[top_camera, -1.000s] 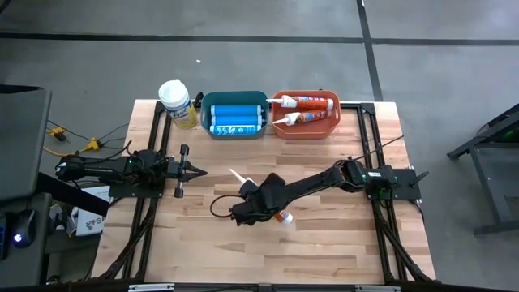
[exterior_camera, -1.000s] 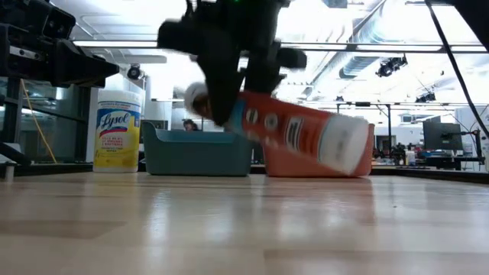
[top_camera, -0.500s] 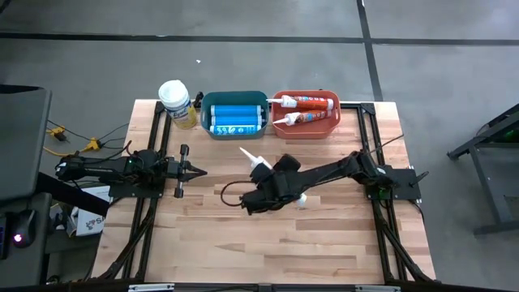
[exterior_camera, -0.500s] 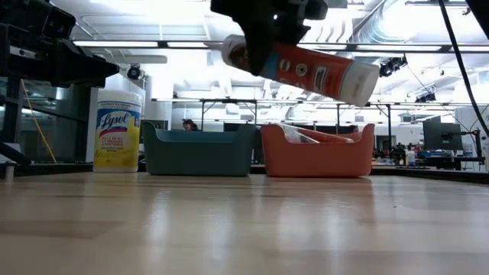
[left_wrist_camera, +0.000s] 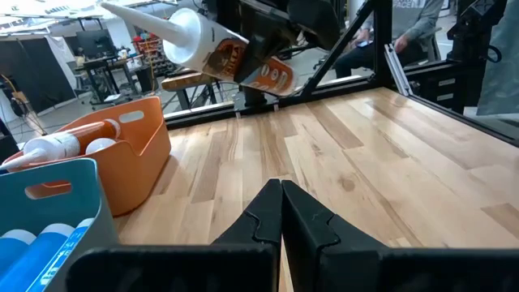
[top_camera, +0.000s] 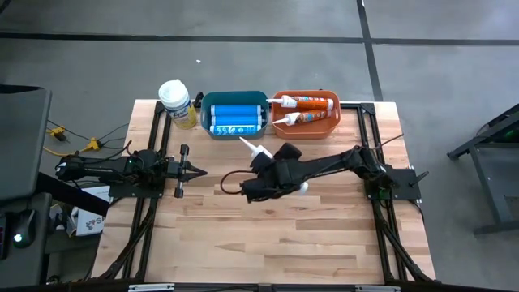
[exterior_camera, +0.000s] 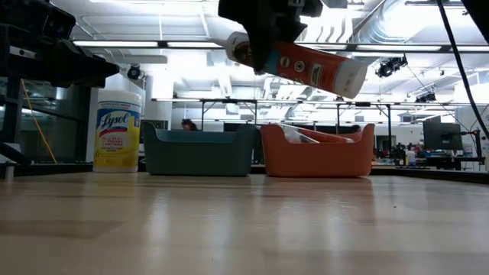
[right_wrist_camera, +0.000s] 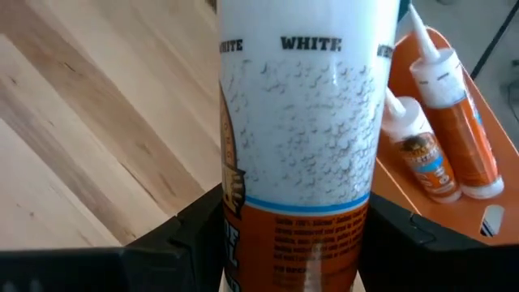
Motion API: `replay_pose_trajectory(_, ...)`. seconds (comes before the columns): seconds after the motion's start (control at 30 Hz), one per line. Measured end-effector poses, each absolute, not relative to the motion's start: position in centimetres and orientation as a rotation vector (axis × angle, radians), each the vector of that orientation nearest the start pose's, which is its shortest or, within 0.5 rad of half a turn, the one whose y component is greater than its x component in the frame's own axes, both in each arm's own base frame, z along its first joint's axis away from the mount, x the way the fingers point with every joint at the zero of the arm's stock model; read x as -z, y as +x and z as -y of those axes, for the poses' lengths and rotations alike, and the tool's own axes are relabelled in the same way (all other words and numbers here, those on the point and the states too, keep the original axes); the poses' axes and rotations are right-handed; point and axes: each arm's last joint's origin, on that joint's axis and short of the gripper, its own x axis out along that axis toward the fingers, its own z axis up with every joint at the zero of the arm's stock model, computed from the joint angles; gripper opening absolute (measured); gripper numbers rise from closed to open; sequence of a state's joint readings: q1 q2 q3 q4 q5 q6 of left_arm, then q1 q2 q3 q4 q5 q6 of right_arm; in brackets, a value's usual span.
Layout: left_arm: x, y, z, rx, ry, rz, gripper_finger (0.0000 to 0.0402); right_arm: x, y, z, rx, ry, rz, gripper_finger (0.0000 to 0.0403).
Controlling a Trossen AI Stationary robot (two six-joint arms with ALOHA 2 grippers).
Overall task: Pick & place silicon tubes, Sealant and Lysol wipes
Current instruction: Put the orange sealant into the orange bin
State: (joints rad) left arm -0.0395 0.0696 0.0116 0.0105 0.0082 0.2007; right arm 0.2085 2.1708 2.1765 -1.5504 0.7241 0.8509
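Observation:
My right gripper [top_camera: 274, 170] is shut on an orange-and-white sealant tube [exterior_camera: 306, 66] and holds it high over the table's middle, in front of the bins. Its white nozzle [top_camera: 250, 148] points toward the teal bin [top_camera: 234, 115], which holds blue tubes. The orange bin [top_camera: 306, 113] holds two more orange-and-white tubes [right_wrist_camera: 442, 122]. The Lysol wipes canister [top_camera: 176, 103] stands upright on its base at the far left, also in the low view [exterior_camera: 117, 130]. My left gripper [top_camera: 200, 171] waits shut and level at the table's left side [left_wrist_camera: 281, 199]. My right gripper pinches the tube's round body [right_wrist_camera: 300, 219] between its two fingers [right_wrist_camera: 190, 231], one on each side, at the orange part behind the white band. The fingers slant down from the table's right and lie across the tube. The tube hangs clear of the table, tilted, nozzle end higher.
The two bins stand side by side at the far edge, the canister just left of them. Black frame rails [top_camera: 154, 154] run along both sides of the wooden tabletop [top_camera: 268, 243]. The near half of the board is bare wood.
My right gripper has risen from close above the table and gone toward the far edge and the bins, tipping as it went. The tube has come up with it, well clear of the table, nozzle still leading toward the bins.

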Motion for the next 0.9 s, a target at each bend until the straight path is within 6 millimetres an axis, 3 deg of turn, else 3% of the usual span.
replay_pose_trajectory(0.37,-16.3,10.1,0.4,0.052,0.201,-0.042,0.0,-29.3,42.2,-6.9,0.877,0.021,-0.995,0.0203)
replay_pose_trajectory(0.53,-16.3,10.1,0.4,0.052,0.201,-0.042,0.0,-26.3,42.9,-6.9,0.825,0.064,-0.959,0.0203)
replay_pose_trajectory(0.8,-16.3,10.1,0.4,0.053,0.201,-0.042,0.0,-24.5,39.7,-5.8,0.763,0.108,-0.877,0.0203)
replay_pose_trajectory(0.9,-16.3,10.1,0.4,0.053,0.201,-0.042,0.0,-25.0,38.0,-5.4,0.737,0.104,-0.827,0.0203)
